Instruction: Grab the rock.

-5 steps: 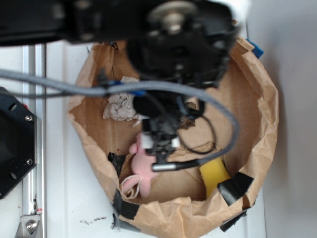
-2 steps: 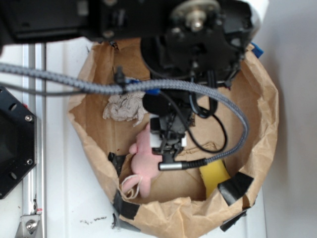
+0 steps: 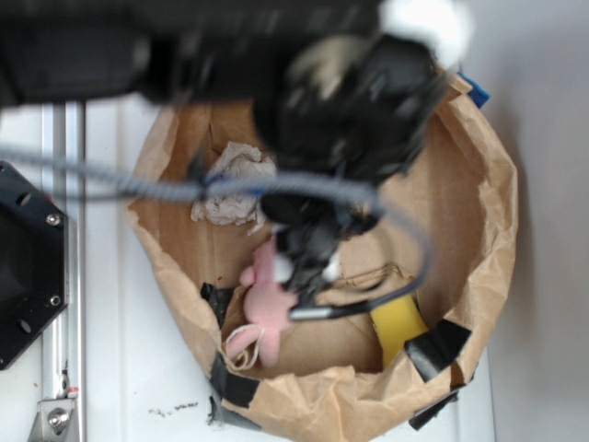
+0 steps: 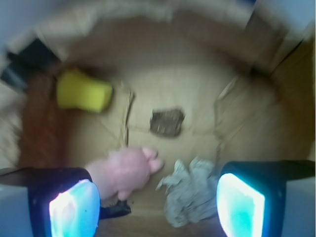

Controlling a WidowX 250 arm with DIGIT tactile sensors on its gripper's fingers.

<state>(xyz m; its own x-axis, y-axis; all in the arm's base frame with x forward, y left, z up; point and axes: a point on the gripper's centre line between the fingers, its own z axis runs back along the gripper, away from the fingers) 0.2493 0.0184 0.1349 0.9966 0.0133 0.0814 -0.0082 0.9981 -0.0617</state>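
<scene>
Arm swung blurrily, end effector (image 4: 158, 205) spread wide above lumpy mottled brown rock (image 4: 167, 122), fuzzy pink plush (image 4: 123, 170) nearby

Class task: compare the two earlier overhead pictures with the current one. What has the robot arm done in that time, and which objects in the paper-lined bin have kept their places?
The black arm is blurred now, so it is moving; its gripper has shifted slightly over the bin and holds nothing, jaws apart. The small dark brown rock lies untouched. The pink plush toy, crumpled white paper wad and yellow sponge block stayed put.
</scene>
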